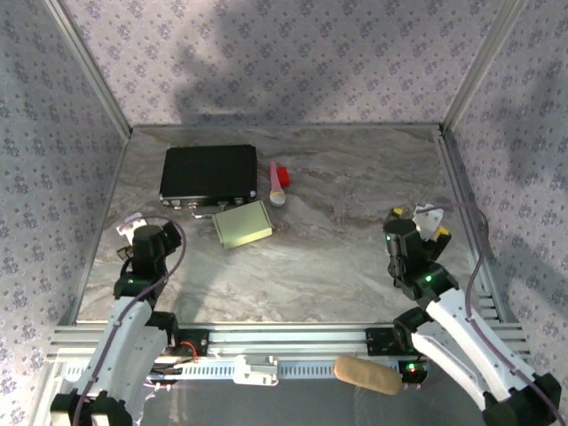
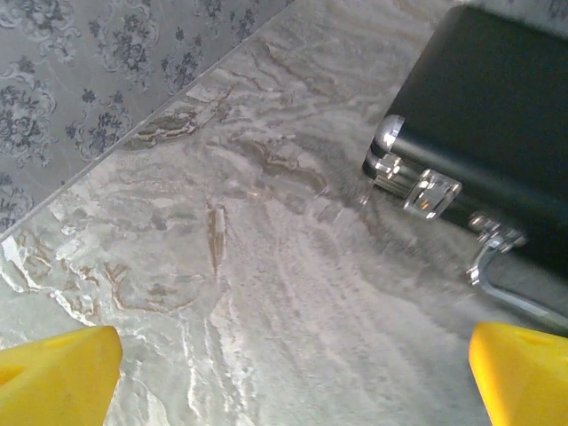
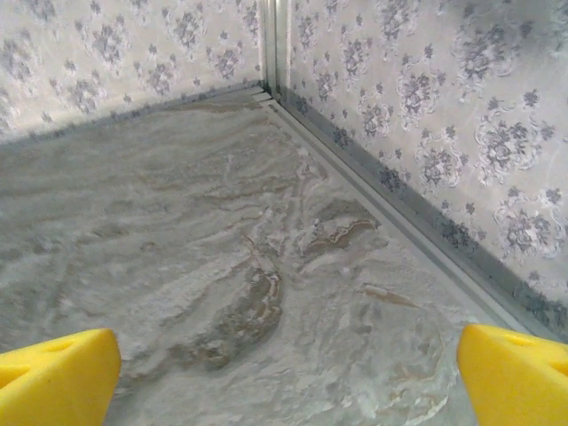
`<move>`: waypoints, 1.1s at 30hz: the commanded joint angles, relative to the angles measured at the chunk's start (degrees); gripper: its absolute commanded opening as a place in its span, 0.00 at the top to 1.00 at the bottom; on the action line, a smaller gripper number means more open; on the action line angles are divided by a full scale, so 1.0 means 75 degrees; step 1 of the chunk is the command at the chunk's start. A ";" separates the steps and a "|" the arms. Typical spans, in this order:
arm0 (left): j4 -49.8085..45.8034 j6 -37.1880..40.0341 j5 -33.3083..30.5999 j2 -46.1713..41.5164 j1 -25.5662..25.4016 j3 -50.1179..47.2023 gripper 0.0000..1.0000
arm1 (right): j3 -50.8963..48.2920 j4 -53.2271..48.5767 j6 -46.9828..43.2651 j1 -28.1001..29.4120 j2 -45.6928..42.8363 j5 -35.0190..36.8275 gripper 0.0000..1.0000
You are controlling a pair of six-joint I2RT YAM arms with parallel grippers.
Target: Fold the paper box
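Note:
The paper box [image 1: 241, 224] lies as a flat pale-green packet on the marble table, just in front of the black case. My left gripper [image 1: 133, 229] hovers at the table's left side, left of the packet and apart from it. In the left wrist view the left gripper [image 2: 293, 382] is open, its yellow fingertips [image 2: 55, 377] wide apart over bare marble. My right gripper [image 1: 419, 222] sits far to the right near the wall. In the right wrist view the right gripper [image 3: 284, 377] is open too, its yellow fingertips [image 3: 53, 377] over bare marble.
A black latched case [image 1: 209, 173] stands at the back left, its metal clasps [image 2: 430, 193] near my left gripper. A pink and red object [image 1: 279, 182] lies right of the case. Patterned walls [image 3: 426, 106] close in the table. A tan roll [image 1: 368, 374] rests on the front rail.

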 commanded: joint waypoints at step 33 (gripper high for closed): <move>0.8007 0.2286 0.2288 0.6983 0.0803 0.0511 0.00 | -0.0466 0.8137 -0.2968 -0.3318 0.6694 -0.5352 0.01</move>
